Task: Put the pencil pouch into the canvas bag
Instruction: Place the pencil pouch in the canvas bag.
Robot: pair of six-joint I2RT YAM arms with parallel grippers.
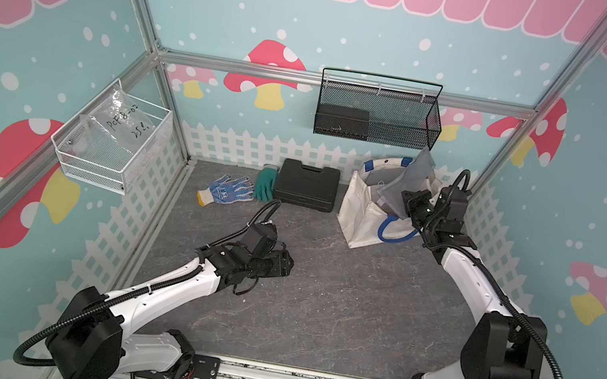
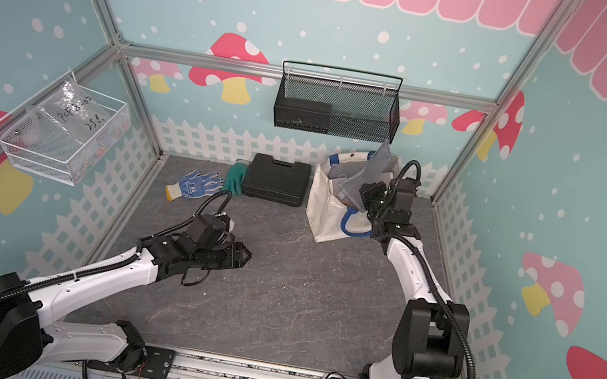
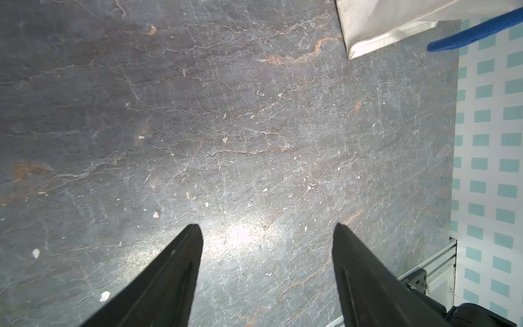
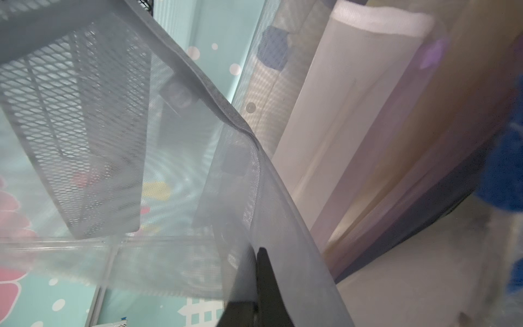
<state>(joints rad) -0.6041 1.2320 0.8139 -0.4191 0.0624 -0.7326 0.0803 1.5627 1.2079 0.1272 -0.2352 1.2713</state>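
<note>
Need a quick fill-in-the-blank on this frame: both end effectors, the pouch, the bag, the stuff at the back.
1. The right end effector is ____ on the pencil pouch at the canvas bag mouth.
2. The left end effector is ____, holding nothing, above the table.
3. The bag's strap handles are ____.
4. The glove nearest the black case is ____.
Missing words: shut; open; blue; green.

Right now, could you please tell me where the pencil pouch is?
In both top views the pencil pouch hangs tilted over the open mouth of the canvas bag at the far right, pinched by the right gripper.
</note>
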